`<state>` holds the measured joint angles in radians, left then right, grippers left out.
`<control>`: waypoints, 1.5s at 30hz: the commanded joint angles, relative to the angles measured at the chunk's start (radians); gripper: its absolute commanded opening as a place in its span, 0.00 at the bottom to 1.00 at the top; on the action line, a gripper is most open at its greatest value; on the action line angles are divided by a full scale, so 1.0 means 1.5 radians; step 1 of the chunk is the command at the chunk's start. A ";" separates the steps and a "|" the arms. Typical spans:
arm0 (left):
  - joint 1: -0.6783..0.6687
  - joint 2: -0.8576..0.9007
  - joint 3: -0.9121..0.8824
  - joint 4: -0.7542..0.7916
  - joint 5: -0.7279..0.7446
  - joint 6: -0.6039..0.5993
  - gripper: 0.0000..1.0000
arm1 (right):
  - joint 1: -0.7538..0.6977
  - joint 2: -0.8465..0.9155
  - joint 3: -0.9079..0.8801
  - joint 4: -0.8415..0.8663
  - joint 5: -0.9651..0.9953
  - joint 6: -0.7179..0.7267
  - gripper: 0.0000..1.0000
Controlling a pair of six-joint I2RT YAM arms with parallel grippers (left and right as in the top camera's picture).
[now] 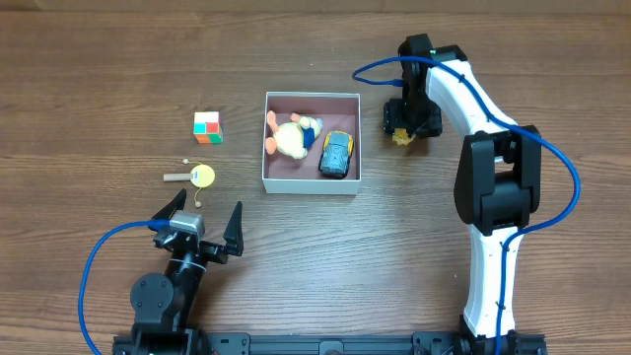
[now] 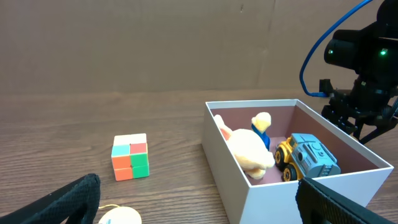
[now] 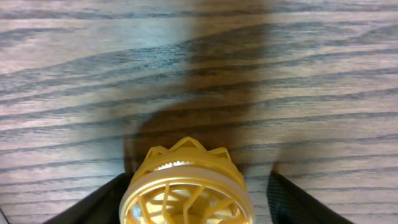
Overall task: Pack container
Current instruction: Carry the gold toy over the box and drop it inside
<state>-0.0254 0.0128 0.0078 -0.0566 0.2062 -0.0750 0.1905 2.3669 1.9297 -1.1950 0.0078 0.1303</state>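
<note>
White-walled with a pink-mauve floor, the container (image 1: 312,180) sits in the middle of the table (image 1: 118,59), squarely between the two arms. Packing looks partly done. Two toys lie inside: a pale plush duck (image 1: 292,136) on the left half and a yellow and blue-grey toy truck (image 1: 337,155) on the right half, close to the near right corner.

Three things lie outside it. A colour cube (image 1: 207,127) stands to the left of the container, well apart from it. A yellow disc on a stick (image 1: 200,177) lies nearer than the cube, just beyond the left gripper (image 1: 210,200). A yellow ribbed piece (image 3: 186,183) rests on the wood to the right of the container, under the right gripper (image 1: 406,123).

The left gripper's jaws are spread wide and hold nothing. The right gripper's fingers (image 3: 102,202) stand on either side of the ribbed piece. They do not press on it yet, since a gap shows on one side. By my reading that piece is the one being picked up, with the disc and cube left to follow.

The surface is dark brown wood grain, matte, with no clutter beyond the toys. In the left wrist view a plain brown backdrop rises past the far edge. Whether that is a wall or a board I cannot say.
</note>
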 commanded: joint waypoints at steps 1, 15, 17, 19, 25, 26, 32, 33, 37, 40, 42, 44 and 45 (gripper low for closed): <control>0.004 -0.006 -0.002 0.001 0.003 0.005 1.00 | -0.001 0.010 -0.009 0.003 0.016 0.026 0.64; 0.004 -0.006 -0.002 0.001 0.003 0.005 1.00 | -0.001 0.009 0.056 -0.061 0.024 0.030 0.51; 0.004 -0.006 -0.002 0.001 0.003 0.005 1.00 | -0.001 0.009 0.069 -0.072 0.024 0.030 0.50; 0.004 -0.006 -0.002 0.001 0.003 0.005 1.00 | -0.001 0.009 0.085 -0.086 0.023 0.030 0.47; 0.004 -0.006 -0.002 0.001 0.003 0.005 1.00 | -0.001 0.009 0.194 -0.182 0.023 0.033 0.47; 0.004 -0.006 -0.002 0.001 0.003 0.005 1.00 | 0.001 0.009 0.212 -0.198 0.023 0.035 0.46; 0.004 -0.006 -0.002 0.001 0.003 0.005 1.00 | 0.047 0.009 0.391 -0.333 -0.011 0.038 0.47; 0.004 -0.006 -0.002 0.001 0.003 0.005 1.00 | 0.060 0.006 0.401 -0.333 -0.016 0.037 0.47; 0.004 -0.006 -0.002 0.001 0.003 0.005 1.00 | 0.123 -0.010 0.408 -0.331 -0.010 0.034 0.47; 0.004 -0.006 -0.002 0.001 0.003 0.005 1.00 | 0.165 -0.009 0.407 -0.327 0.016 0.035 0.48; 0.004 -0.006 -0.002 0.001 0.003 0.005 1.00 | 0.188 -0.009 0.407 -0.315 0.024 0.034 0.48; 0.004 -0.006 -0.002 0.001 0.003 0.005 1.00 | 0.207 -0.009 0.407 -0.300 0.024 0.034 0.48; 0.004 -0.006 -0.002 0.001 0.003 0.005 1.00 | 0.215 -0.009 0.407 -0.291 0.024 0.034 0.48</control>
<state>-0.0254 0.0128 0.0078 -0.0566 0.2062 -0.0746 0.4946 2.3798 2.5187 -1.6585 0.0154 0.1822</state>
